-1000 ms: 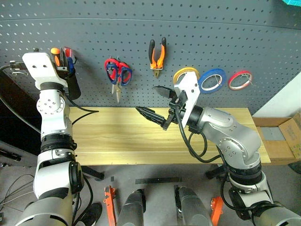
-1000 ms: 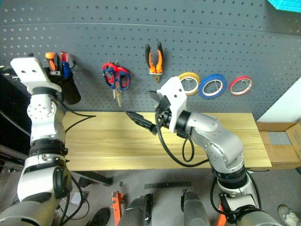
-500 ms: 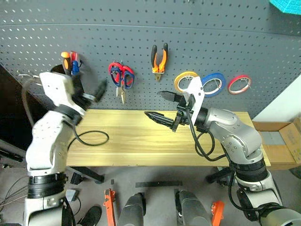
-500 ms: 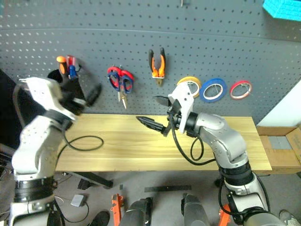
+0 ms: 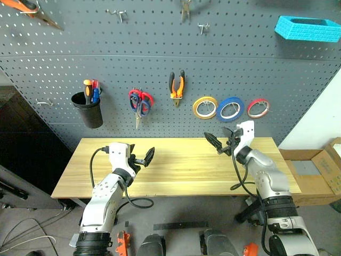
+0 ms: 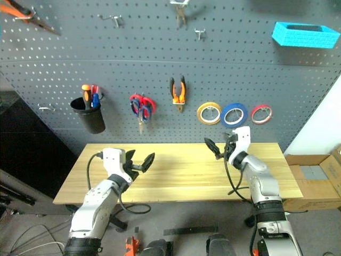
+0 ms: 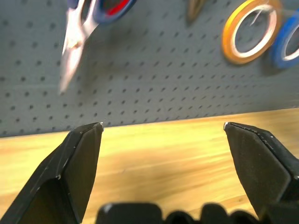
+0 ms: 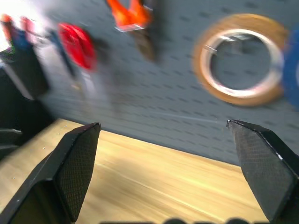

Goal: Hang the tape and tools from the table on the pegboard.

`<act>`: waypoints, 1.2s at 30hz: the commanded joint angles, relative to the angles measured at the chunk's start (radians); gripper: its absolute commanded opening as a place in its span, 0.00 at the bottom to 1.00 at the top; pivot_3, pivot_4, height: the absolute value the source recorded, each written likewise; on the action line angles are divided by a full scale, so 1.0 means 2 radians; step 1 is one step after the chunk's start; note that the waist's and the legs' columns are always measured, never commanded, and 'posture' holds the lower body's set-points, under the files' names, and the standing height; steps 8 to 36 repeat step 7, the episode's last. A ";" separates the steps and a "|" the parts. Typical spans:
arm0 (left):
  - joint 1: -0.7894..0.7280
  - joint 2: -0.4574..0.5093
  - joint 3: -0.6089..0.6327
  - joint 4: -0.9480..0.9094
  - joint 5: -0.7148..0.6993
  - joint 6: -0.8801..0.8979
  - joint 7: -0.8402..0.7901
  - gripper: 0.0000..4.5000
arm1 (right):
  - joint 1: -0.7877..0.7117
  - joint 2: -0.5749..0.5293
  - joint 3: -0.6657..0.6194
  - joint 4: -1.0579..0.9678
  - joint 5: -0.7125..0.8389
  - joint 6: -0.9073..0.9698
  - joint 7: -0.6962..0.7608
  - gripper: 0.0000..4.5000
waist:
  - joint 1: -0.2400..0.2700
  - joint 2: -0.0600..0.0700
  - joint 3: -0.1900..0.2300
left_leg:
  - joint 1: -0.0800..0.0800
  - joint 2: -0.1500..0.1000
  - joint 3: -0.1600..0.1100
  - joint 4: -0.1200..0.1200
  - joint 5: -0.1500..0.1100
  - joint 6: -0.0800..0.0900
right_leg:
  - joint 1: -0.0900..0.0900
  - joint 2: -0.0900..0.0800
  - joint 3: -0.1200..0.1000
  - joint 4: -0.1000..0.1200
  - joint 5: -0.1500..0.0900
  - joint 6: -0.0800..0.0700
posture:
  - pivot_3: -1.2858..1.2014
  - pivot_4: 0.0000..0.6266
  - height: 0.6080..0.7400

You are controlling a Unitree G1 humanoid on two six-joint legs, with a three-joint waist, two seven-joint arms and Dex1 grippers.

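Note:
On the dark grey pegboard (image 5: 256,69) hang the blue tape (image 5: 230,109), between a yellow roll (image 5: 204,107) and a red roll (image 5: 258,108), the orange-and-black pliers (image 5: 177,87), and scissors (image 5: 139,102) with red and dark handles. A screwdriver (image 5: 87,88) with an orange handle stands in a black cup (image 5: 89,114). My left gripper (image 5: 145,158) is open and empty, low over the left half of the wooden table (image 5: 181,173). Over the right half, my right gripper (image 5: 219,140) is open and empty too. Both point towards the board.
A turquoise basket (image 5: 301,26) sits high on the board at the right, and more tools (image 5: 32,10) hang along the top. A cardboard box (image 5: 314,165) stands right of the table. My left arm's cable (image 5: 133,201) loops over the front edge.
Both arms have dropped from in front of the pegboard to just above the table, the left from beside the cup, the right moving rightward. The camera has tilted up. Both grippers stay open.

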 commanded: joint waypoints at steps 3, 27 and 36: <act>-0.017 0.032 0.060 0.072 0.011 -0.059 -0.010 0.99 | -0.004 -0.025 -0.005 0.090 -0.041 -0.088 0.024 1.00 | -0.004 0.001 -0.001 | 0.003 0.000 0.000 -0.001 0.000 0.000 | 0.002 0.000 0.000 0.000 -0.001 -0.001 | 0.49 0.00 1.00; -0.020 0.054 0.072 0.100 0.011 -0.071 -0.038 0.99 | -0.006 -0.045 -0.016 0.138 -0.043 -0.113 0.045 1.00 | -0.003 0.001 -0.001 | 0.005 0.000 0.000 -0.002 0.000 0.000 | 0.004 0.000 0.000 0.000 -0.001 -0.001 | 0.51 0.00 1.00; -0.020 0.054 0.072 0.100 0.011 -0.071 -0.038 0.99 | -0.006 -0.045 -0.016 0.138 -0.043 -0.113 0.045 1.00 | -0.003 0.001 -0.001 | 0.005 0.000 0.000 -0.002 0.000 0.000 | 0.004 0.000 0.000 0.000 -0.001 -0.001 | 0.51 0.00 1.00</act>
